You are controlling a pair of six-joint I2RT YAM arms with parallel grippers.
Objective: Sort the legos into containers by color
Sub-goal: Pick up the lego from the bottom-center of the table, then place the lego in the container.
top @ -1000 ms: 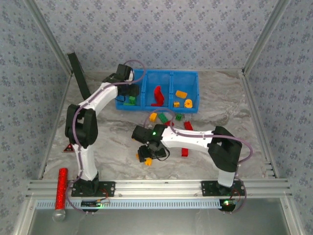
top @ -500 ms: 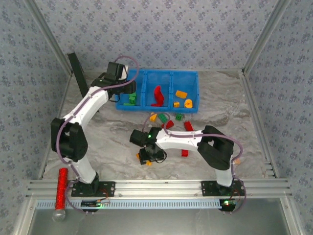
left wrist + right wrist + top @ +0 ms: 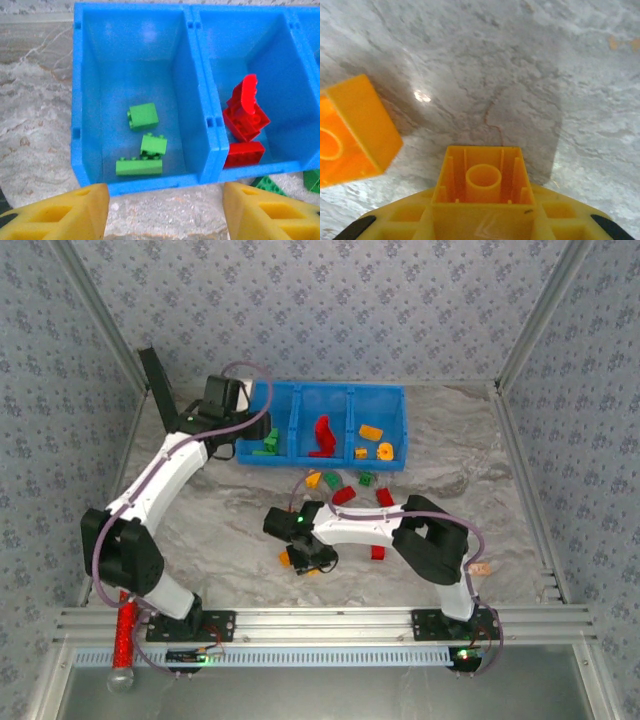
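In the right gripper [image 3: 482, 216], low over the table [image 3: 520, 75], we found an orange-yellow brick [image 3: 482, 182] clamped between the closed yellow fingers. The right wrist view gave its hollow underside: one round tube inside thin, ribbed walls. A second orange brick [image 3: 350, 130], glossy and square-edged, lay just beside it, apart.

The top view reduced both to orange specks under the gripper, but placed them at the table's near middle. It also gave the loose bricks [image 3: 345, 488], red, green and orange, scattered between that spot and the blue tray [image 3: 330, 389] at the far side.

The left wrist view resolved the tray's contents: three green bricks [image 3: 142, 145] in the left compartment and red bricks [image 3: 245, 120], one of them arched, in the middle one. The top view added three orange-yellow pieces [image 3: 372, 438] in the right compartment.

The left gripper [image 3: 165, 195] hung at the tray's near wall, fingers well apart, holding nothing.

Tray: smooth moulded plastic. Table: grey, veined, marble-patterned.
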